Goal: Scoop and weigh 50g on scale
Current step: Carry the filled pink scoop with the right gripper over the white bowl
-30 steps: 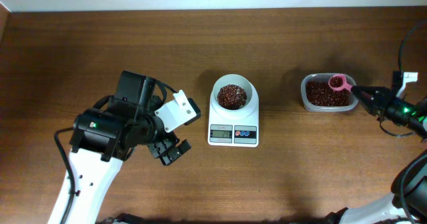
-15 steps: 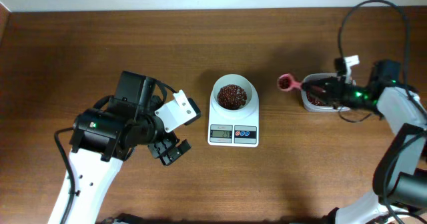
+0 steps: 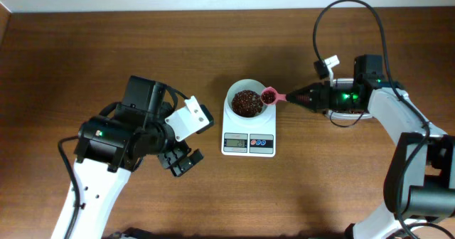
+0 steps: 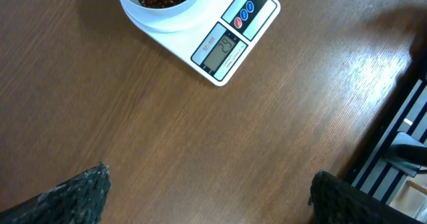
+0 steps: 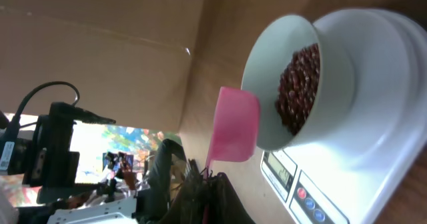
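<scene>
since a second ago our right arm has swung in from the far right and carried the pink spoon (image 3: 269, 96) across to the scale (image 3: 249, 144); nothing else has shifted. on the wooden tabletop (image 3: 85, 47) the left gripper (image 3: 182, 161) hangs to the left of the scale, its jaws wide apart and empty, well clear of the work. the right gripper (image 3: 293, 96) reaches in from the right with its jaws clamped on the tail of the spoon's handle. the scale sits mid-tabletop, and its display digits are readable in the left wrist view. on it stands the white bowl (image 3: 232, 92), holding a mound of beans (image 3: 246, 103), the stuff we are weighing. the spoon's cup is at the bowl's right rim, loaded with more beans. in the right wrist view it looks just outside the rim, and we cannot tell whether it touches.

we judge the beans hard, smooth and light: loose grains that run all at once when tipped and bounce or roll if they miss. they cannot be pinched, only carried in the cup, so the hold belongs on the handle, kept level. the spoon is stiff, thin, slick plastic, so it may twist in the jaws. the bowl rests loose on the scale, and a nudge from the cup would shift it or spoil the reading, so we would tip slowly, above the rim.
</scene>
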Controlling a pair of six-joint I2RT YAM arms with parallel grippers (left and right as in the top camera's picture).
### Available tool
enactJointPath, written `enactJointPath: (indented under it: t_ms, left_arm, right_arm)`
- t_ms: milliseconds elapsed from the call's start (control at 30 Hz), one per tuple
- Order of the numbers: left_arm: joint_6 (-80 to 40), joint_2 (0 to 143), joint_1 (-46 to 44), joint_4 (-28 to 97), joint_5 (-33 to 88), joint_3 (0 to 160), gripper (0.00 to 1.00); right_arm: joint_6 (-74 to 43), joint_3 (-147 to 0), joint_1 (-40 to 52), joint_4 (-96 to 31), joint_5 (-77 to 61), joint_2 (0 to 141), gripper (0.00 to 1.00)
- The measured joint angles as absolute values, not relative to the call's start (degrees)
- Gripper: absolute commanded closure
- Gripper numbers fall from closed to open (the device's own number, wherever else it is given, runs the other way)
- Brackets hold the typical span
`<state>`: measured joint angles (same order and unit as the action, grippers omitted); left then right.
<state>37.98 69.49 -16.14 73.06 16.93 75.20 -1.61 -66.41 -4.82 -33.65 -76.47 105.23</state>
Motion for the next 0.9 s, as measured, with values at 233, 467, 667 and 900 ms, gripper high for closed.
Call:
enactJointPath:
  t_ms: [233, 467, 667, 900]
  left_arm:
    - [37.98, 69.49, -16.14, 73.01, 16.95, 75.20, 0.01]
    - [37.98, 69.49, -16.14, 73.01, 16.95, 75.20, 0.01]
    - [37.98, 69.49, -16.14, 73.01, 16.95, 75.20, 0.01]
    - [37.98, 69.49, -16.14, 73.01, 16.93, 75.20, 0.01]
  right_arm:
    - [-6.31, -66.41, -0.40, -27.77, -75.31, 105.23, 0.96]
    - [-6.26, -66.37, 3.90, -19.11, -64.01, 105.23, 0.96]
    - [-5.52, -66.35, 7.81, -15.92, -56.14, 105.23, 0.96]
    - [-4.23, -66.35, 8.34, -15.90, -48.69, 105.16, 0.96]
